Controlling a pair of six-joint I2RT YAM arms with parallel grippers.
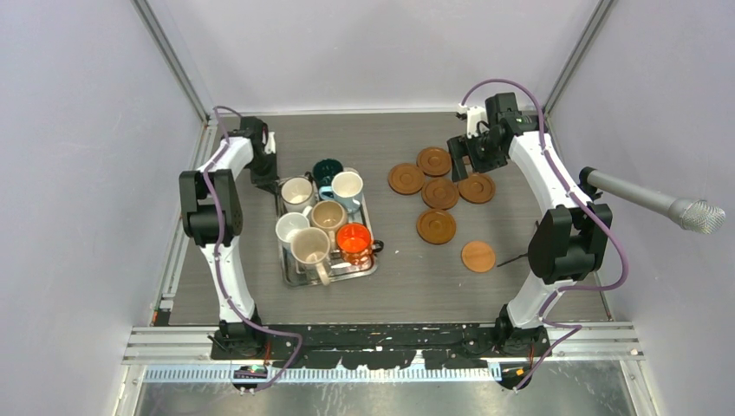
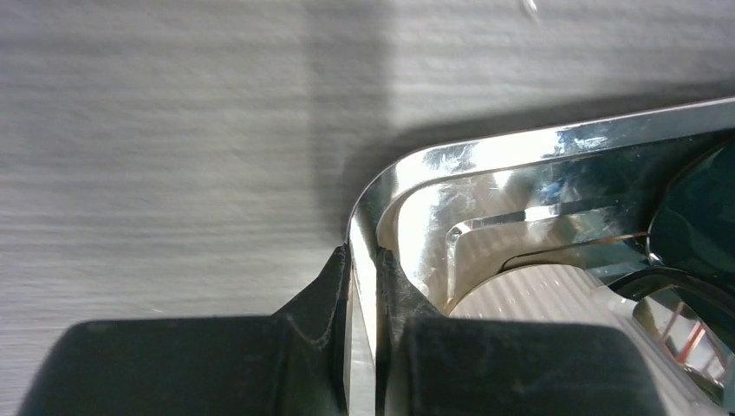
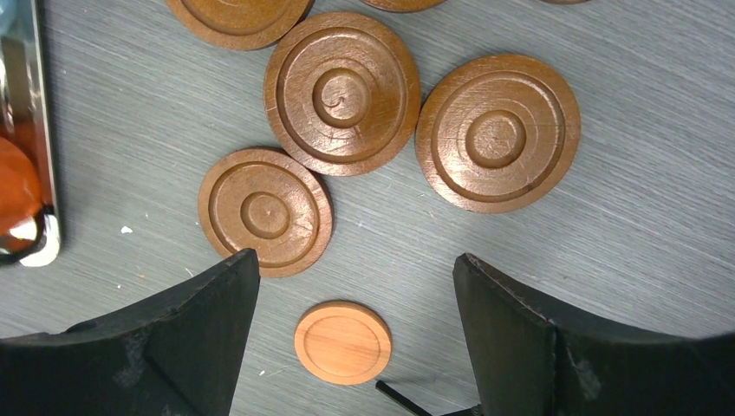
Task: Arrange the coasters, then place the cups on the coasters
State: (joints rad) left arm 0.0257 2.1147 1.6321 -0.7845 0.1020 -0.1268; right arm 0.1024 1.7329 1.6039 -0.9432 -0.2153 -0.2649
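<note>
Several cups stand packed on a silver tray (image 1: pixel 289 276), among them a dark green one (image 1: pixel 328 170), a bright orange one (image 1: pixel 354 238) and a beige one (image 1: pixel 310 247). My left gripper (image 1: pixel 264 178) (image 2: pixel 364 256) is shut on the rim of the tray (image 2: pixel 485 152) at its far left corner. Several brown coasters (image 1: pixel 440 193) lie loose on the table to the right, with a lighter tan coaster (image 1: pixel 478 256) (image 3: pixel 342 342) nearest the front. My right gripper (image 1: pixel 477 156) (image 3: pixel 355 260) hangs open above them, holding nothing. A dark coaster (image 3: pixel 265 212) lies by its left finger.
A grey microphone (image 1: pixel 659 204) pokes in from the right wall. A thin black rod (image 1: pixel 511 258) lies beside the tan coaster. The tray's edge (image 3: pixel 39 130) shows at the left of the right wrist view. White walls close off the table's back and sides.
</note>
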